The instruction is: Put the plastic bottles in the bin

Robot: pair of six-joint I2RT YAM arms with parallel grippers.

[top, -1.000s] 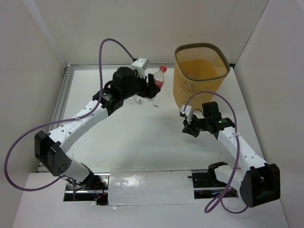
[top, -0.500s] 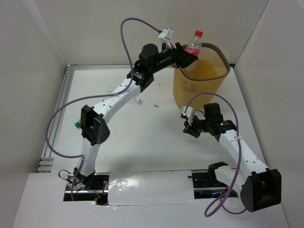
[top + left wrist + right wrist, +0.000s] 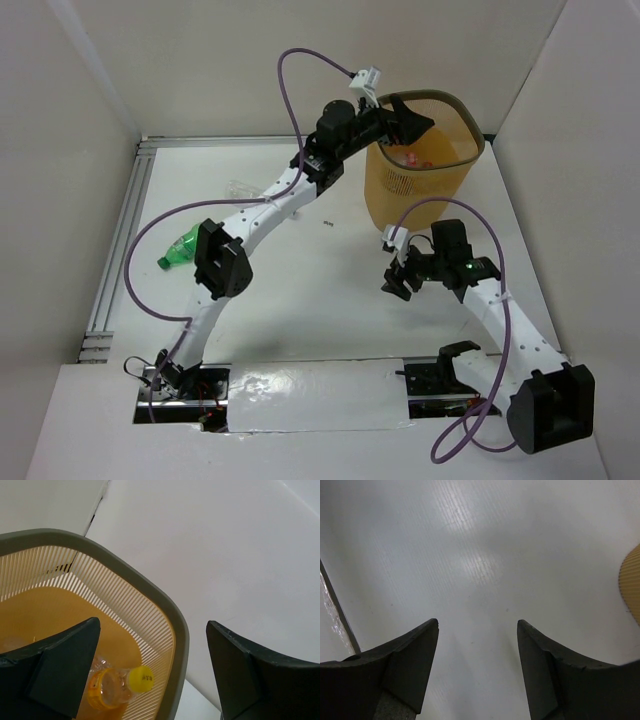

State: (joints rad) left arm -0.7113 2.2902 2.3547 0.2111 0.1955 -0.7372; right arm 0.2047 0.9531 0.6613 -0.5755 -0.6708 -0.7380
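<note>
My left gripper point(image 3: 408, 126) hangs open over the bin point(image 3: 478, 150), a tall yellow-orange mesh basket at the back right, with nothing between its fingers. Below it inside the bin lies a bottle with a red label point(image 3: 412, 157). In the left wrist view the bin's grey rim point(image 3: 170, 615) runs between the open fingers point(image 3: 70, 655), and a clear bottle with a yellow cap point(image 3: 140, 678) lies on the bin floor. A green bottle point(image 3: 180, 248) lies on the table at the left, and a clear bottle point(image 3: 240, 187) lies farther back. My right gripper point(image 3: 393, 275) stands open and empty point(image 3: 477, 622) low over the table in front of the bin.
White walls close in the table on three sides. An aluminium rail point(image 3: 118, 250) runs along the left edge. A shiny taped strip point(image 3: 320, 395) crosses the front between the arm bases. The bin's mesh wall point(image 3: 632, 580) shows at the right of the right wrist view.
The left arm carried a red-capped bottle up over the bin and opened; the bottle now lies inside. The right gripper has opened where it was. The green bottle came into sight.
</note>
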